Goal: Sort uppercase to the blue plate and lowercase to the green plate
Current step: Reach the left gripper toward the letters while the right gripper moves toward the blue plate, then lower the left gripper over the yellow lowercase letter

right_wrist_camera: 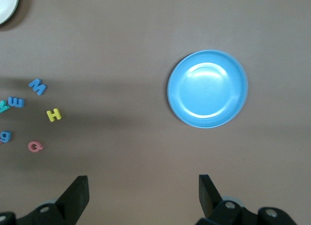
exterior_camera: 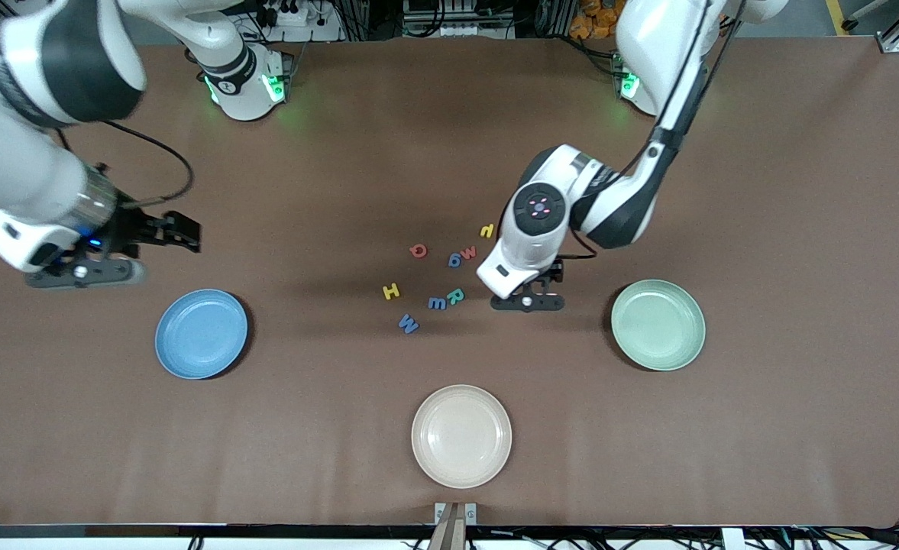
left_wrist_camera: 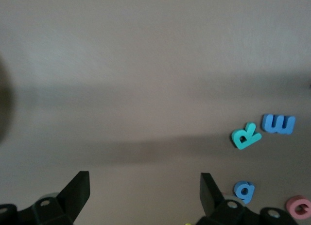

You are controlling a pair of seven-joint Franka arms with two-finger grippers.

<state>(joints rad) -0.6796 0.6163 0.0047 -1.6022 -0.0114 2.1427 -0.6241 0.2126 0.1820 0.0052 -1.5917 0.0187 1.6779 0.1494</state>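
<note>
Even overhead light falls on the matte brown counter [exterior_camera: 762, 428], where soft, broad shadows of the arms spread around the small foam letters. The left wrist view is somewhat dim but in focus, with a dark smear at one edge. The round light-blue plate [right_wrist_camera: 208, 89] carries a pale sheen in the right wrist view.
</note>
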